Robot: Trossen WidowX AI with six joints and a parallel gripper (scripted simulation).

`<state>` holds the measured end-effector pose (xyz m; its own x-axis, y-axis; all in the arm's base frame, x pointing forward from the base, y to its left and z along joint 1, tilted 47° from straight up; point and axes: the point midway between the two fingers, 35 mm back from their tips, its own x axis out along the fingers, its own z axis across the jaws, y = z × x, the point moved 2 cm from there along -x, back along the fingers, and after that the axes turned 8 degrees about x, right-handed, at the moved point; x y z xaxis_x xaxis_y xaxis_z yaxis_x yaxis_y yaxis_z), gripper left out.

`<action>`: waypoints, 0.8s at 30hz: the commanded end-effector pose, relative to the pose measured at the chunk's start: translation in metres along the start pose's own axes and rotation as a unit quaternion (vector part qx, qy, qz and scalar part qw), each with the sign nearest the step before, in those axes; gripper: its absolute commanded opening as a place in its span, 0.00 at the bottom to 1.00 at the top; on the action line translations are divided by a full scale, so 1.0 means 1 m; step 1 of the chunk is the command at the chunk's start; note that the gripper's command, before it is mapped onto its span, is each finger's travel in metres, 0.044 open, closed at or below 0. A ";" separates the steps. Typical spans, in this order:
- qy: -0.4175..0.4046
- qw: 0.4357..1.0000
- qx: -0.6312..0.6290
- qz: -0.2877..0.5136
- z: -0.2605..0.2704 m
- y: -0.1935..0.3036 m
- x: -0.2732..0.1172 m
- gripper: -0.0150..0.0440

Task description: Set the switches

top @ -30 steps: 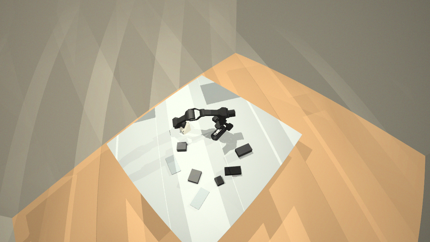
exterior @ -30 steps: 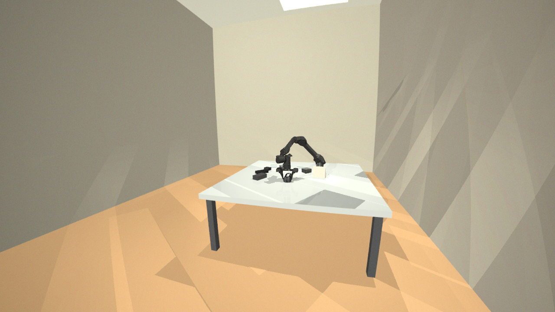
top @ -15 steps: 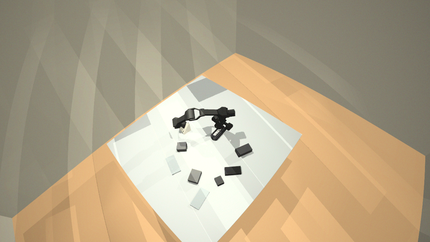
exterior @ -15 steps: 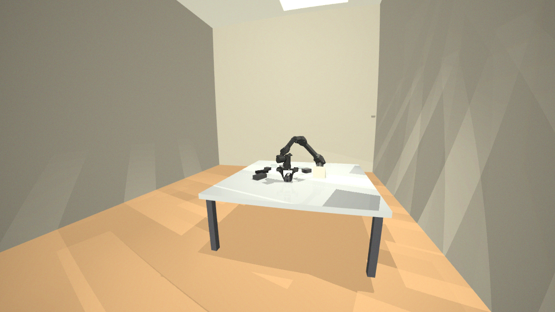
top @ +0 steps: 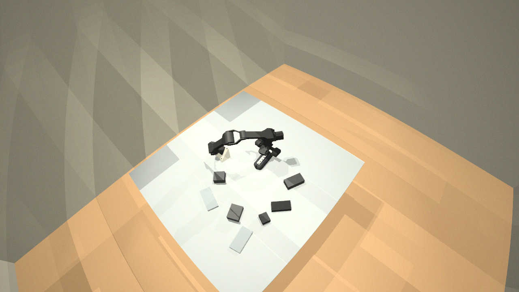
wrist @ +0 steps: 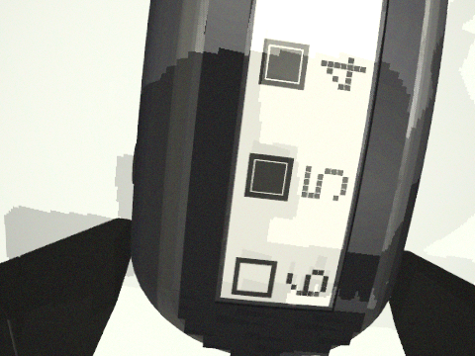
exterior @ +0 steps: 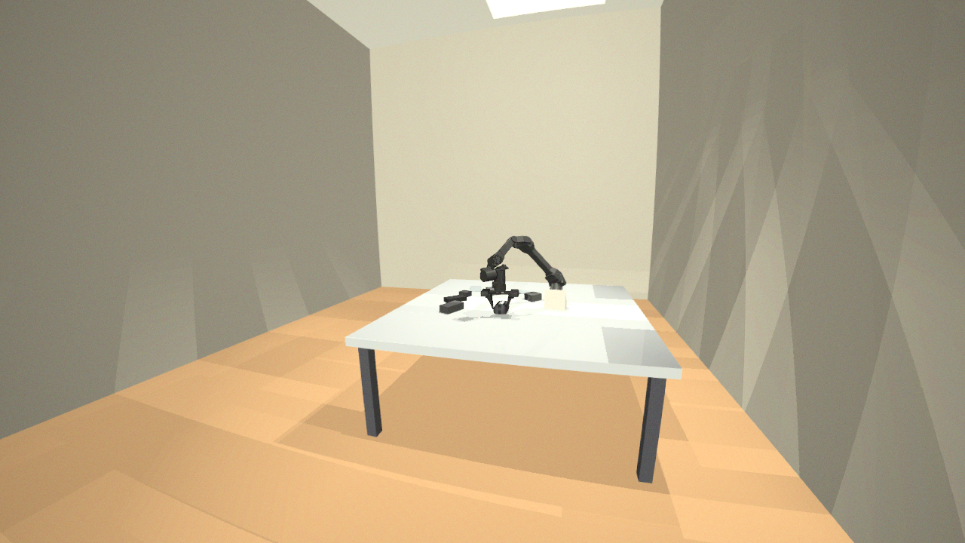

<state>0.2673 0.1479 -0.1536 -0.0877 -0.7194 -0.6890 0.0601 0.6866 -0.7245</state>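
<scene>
The dark grey controller unit (top: 261, 160) (exterior: 500, 308) (wrist: 192, 138) lies turned over with its underside up, at the middle of the white table (top: 326, 163). In the wrist view its white label (wrist: 317, 138) faces me. Squares 4 and 5 are filled and square 6 is empty; squares 1, 2 and 3 are out of view. My gripper (top: 267, 151) (exterior: 499, 300) (wrist: 264, 252) points down over the unit's end by square 6. Its two black fingers touch the unit's long sides and grip it. The switches are hidden underneath.
Several dark modules lie towards the front: one (top: 219, 177) left, one (top: 293, 180) right, others (top: 280, 205) (top: 235, 212) (top: 264, 217) nearer. Two pale flat plates (top: 208, 198) (top: 241, 239) lie among them. A cream block (top: 224, 154) (exterior: 555, 299) stands by the arm's base.
</scene>
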 end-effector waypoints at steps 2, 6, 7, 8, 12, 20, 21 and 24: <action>-0.005 1.000 0.006 0.007 0.003 -0.002 -0.011 0.82; -0.005 1.000 0.006 0.007 0.003 -0.003 -0.013 0.82; -0.005 1.000 0.006 0.007 0.003 -0.003 -0.014 0.82; -0.005 1.000 0.006 0.007 0.003 -0.004 -0.014 0.82; -0.005 1.000 0.006 0.007 0.003 -0.005 -0.016 0.82; -0.005 1.000 0.006 0.007 0.000 -0.009 -0.018 0.82; -0.005 1.000 0.006 0.007 0.001 -0.009 -0.019 0.82; -0.005 1.000 0.006 0.006 0.001 -0.010 -0.021 0.82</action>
<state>0.2670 0.1518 -0.1397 -0.0858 -0.7192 -0.6895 0.0596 0.6871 -0.7241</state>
